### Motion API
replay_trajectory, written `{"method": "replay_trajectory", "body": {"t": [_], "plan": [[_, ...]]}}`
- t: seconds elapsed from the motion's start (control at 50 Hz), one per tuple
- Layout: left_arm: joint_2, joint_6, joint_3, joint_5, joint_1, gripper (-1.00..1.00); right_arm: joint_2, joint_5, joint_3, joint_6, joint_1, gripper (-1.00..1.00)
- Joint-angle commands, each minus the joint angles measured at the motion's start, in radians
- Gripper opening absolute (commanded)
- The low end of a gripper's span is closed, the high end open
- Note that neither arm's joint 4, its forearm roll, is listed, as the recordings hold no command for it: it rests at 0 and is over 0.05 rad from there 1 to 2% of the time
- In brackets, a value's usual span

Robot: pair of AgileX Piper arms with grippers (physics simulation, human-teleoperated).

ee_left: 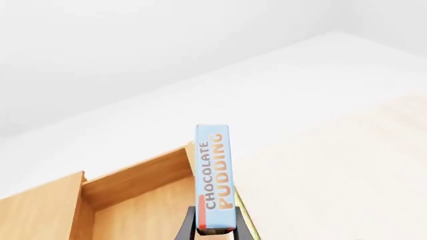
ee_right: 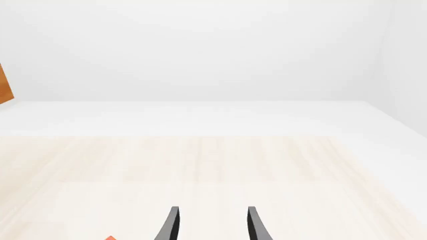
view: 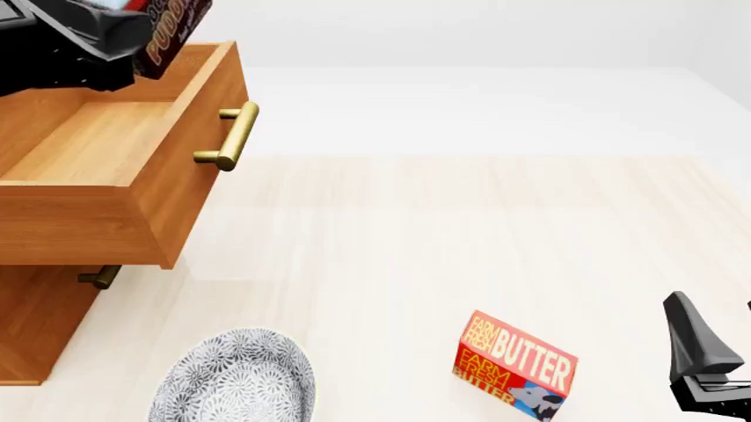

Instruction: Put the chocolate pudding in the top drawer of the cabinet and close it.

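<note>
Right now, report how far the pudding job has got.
Done: the top drawer stands pulled open. In hand: the left gripper holds the chocolate pudding above it. Left: release it inside, then close the drawer. The right gripper waits open.

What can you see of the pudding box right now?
The pudding box is a thin flat carton, light blue along its narrow edge with "CHOCOLATE PUDDING" lettering and a red stripe. The left gripper clamps its lower end, holding it upright on edge. In the front view its dark brown face shows above the far corner of the open top drawer, not yet inside. Nothing else touches it.
</note>
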Motion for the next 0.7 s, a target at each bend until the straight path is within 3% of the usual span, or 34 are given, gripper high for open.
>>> {"method": "replay_trajectory", "body": {"t": [0.02,0.4,0.7], "plan": [[-0.026,0.017,0.024,0.013,0.055,-1.00,0.000,0.000,0.000,0.000,0.000,1.00],[-0.033,0.017,0.078,0.021,0.129,-1.00,0.000,0.000,0.000,0.000,0.000,1.00],[0.039,0.017,0.038,0.026,0.143,-1.00,0.000,0.000,0.000,0.000,0.000,1.00]]}}
